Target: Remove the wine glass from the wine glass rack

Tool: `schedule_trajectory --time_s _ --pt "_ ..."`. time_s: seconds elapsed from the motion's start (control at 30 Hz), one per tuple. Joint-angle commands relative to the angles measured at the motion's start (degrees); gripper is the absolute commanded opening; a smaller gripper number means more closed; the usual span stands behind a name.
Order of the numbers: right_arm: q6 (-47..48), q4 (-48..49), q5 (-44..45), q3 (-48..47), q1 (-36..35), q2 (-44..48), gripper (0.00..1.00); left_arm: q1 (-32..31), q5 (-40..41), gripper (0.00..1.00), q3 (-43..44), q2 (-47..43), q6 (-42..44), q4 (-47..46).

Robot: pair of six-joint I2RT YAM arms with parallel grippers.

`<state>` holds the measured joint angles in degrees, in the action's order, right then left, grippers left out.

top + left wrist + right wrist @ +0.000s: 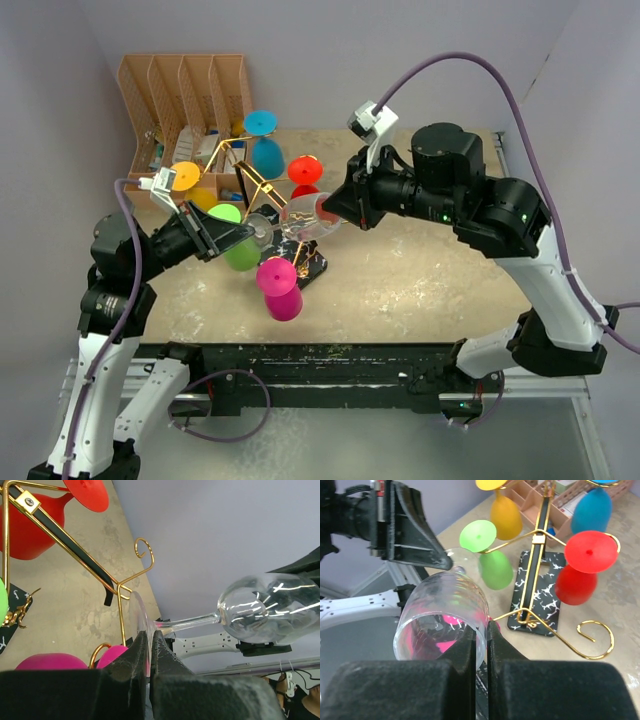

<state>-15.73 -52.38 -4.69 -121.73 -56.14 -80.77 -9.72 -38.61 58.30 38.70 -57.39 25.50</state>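
We see the clear wine glass (305, 218) lying on its side in the air, between our two arms. It is above the tabletop (430, 280) and right next to the wine glass rack (252, 180), the gold wire stand with curly arms on a black and white base.

Our left pincer (149, 635) is squeezed tight on the flat round foot of the glass and holds it by its thin edge. Our right pincer (480, 630) is squeezed tight on the rim of the bowl, with the glass wall between its two fingers.

We think we hold both ends because the glass is thin and slippery. With two holds it cannot swing or tip. We think it lies sideways because our left pincer holds it out by the foot, so our right pincer can take the bowl end.

From the left wrist, the foot is just beside the fork of one gold arm. We cannot tell if it touches the wire. So we think the glass is almost free, but not yet well away from the rack.

The green glass (240, 250), the pink glass (280, 292) and the red glass (304, 170) hang close by. We think the way out must be slow and straight, or we could bump one of them.
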Motion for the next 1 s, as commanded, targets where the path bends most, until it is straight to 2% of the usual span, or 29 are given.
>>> schedule_trajectory --time_s 0.0,0.03,0.07,0.27,0.33,0.43,0.6,0.7,0.83,0.9,0.97 --pt "-1.19 3.16 0.72 -0.43 0.15 0.31 0.0 0.13 -0.9 0.0 3.75 -0.03 1.07 -3.22" --pt "-1.35 3.32 1.97 -0.44 0.15 0.64 0.0 0.16 -0.75 0.0 3.75 0.05 1.26 -2.99" --pt "-1.39 3.59 3.83 -0.36 0.15 1.07 0.0 0.12 -0.61 0.05 3.9 -0.06 1.49 -2.81" --pt "-1.72 4.87 10.76 -1.27 0.15 3.77 0.0 0.14 0.62 0.65 4.1 -0.08 2.6 -1.94" --pt "-1.62 4.92 13.03 -2.33 0.15 4.38 0.0 0.16 1.11 0.76 4.28 0.08 3.12 -1.34" --pt "-1.0 4.38 18.5 -5.1 0.15 5.06 0.0 0.17 2.39 0.79 4.95 0.14 4.69 0.29" --pt "5.77 4.9 36.93 -8.83 0.31 4.91 0.0 0.13 7.44 0.79 6.13 -1.66 8.34 3.59" --pt "10.49 6.85 44.63 -9.75 2.19 2.51 0.0 0.12 11.45 0.79 6.85 -3.7 11.39 6.03" --pt "12.82 6.04 43.27 -16.5 12.23 -4.03 0.0 0.14 18.22 0.79 7.67 -7.05 15.96 9.84" --pt "11.31 5.84 38.7 -18.4 20.1 -6.96 0.0 0.14 20.96 0.79 7.56 -9.37 18.01 11.34" --pt "7.36 3.0 28.03 -21.2 33.25 -11.02 0.0 0.18 23.37 0.79 7.28 -11.22 19.85 12.92"
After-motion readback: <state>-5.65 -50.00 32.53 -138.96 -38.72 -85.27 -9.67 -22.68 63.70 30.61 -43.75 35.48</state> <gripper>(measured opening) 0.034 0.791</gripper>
